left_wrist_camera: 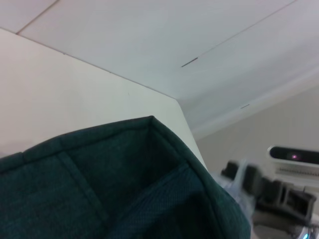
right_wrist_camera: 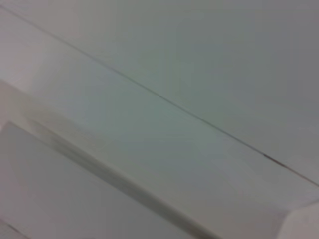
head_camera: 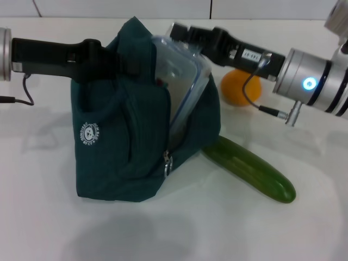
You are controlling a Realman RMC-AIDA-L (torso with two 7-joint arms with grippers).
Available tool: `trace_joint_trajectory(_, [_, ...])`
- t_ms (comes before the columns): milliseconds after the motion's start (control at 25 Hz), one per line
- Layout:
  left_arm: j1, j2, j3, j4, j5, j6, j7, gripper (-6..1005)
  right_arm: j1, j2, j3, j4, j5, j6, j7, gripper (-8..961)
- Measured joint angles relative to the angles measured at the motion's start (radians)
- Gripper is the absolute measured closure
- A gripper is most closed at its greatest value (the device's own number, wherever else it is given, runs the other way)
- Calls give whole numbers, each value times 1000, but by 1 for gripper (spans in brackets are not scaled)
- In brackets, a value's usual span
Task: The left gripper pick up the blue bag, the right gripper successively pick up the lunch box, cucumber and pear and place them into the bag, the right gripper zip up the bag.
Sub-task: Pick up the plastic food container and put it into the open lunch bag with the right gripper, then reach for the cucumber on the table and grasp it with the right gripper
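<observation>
The blue bag [head_camera: 119,147] stands on the white table [head_camera: 49,217], its mouth open to the right. My left gripper [head_camera: 126,61] is shut on the bag's top edge; the bag's fabric fills the lower part of the left wrist view [left_wrist_camera: 114,189]. The clear lunch box [head_camera: 182,89] with a blue rim sits tilted in the bag's mouth, partly inside. My right gripper [head_camera: 175,31] is shut on the box's upper corner and also shows far off in the left wrist view [left_wrist_camera: 261,191]. The cucumber [head_camera: 250,168] lies on the table to the right of the bag. The round orange-yellow pear [head_camera: 239,87] sits behind my right arm.
The cucumber's far end touches the bag's base. A cable [head_camera: 253,95] hangs from my right wrist near the pear. The right wrist view shows only pale wall panels [right_wrist_camera: 159,119]. The table's far edge meets the wall behind the bag.
</observation>
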Motion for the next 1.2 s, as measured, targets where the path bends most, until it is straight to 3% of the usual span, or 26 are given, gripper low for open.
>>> trace_joint_trajectory(280, [6,0,-1,0,-1,4,1,938,-13,0,-54,-10,2,58,-1,807])
trace_joint_trajectory(680, [14,6,-8,0,-2,3,4,936,-62,0,-44,-46,16,62,-112,794])
trace_joint_trajectory(800, [14,8,-9,1,-2,1,5,935,-66,-3,-24,-42,14,51,-118,681])
trace_joint_trajectory(960, [20,11,-9,8,-5,1,5,934,-87,-29,4,-32,5,23,-176,521])
trace_joint_trajectory(1040, [32,15,-9,13,-20,1,7,933,-104,-53,10,-26,-12,-8,-221,428])
trace_joint_trajectory(1120, [44,19,-9,14,-32,1,9,933,-118,-91,18,-30,-57,-25,-249,336])
trace_joint_trajectory(1160, [44,19,-9,14,-32,1,9,933,-118,-91,18,-30,-57,-25,-249,316])
trace_joint_trajectory(1200, [58,25,-9,14,-45,1,10,933,-121,-141,49,-60,-146,-26,-251,296])
